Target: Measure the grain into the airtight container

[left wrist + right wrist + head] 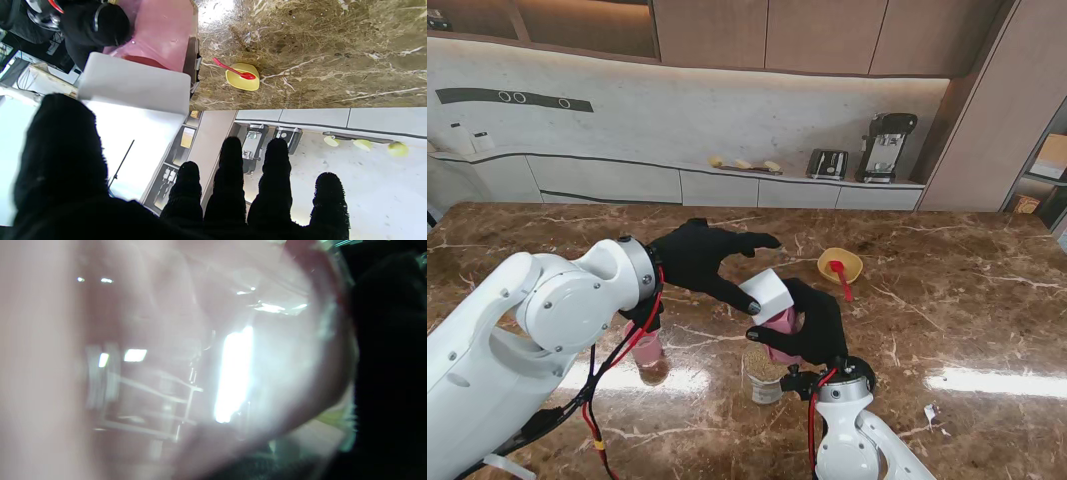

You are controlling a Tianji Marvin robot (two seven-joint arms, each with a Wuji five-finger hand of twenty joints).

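While the right hand (812,325) is gripping the pink container (782,335) above the marble table (947,320), the left hand (702,255) is open beside its white lid (767,293) with thumb and fingers spread; a jar of grain (764,372) is standing just beside, and a yellow bowl (839,264) with a red spoon (840,278) is lying farther away
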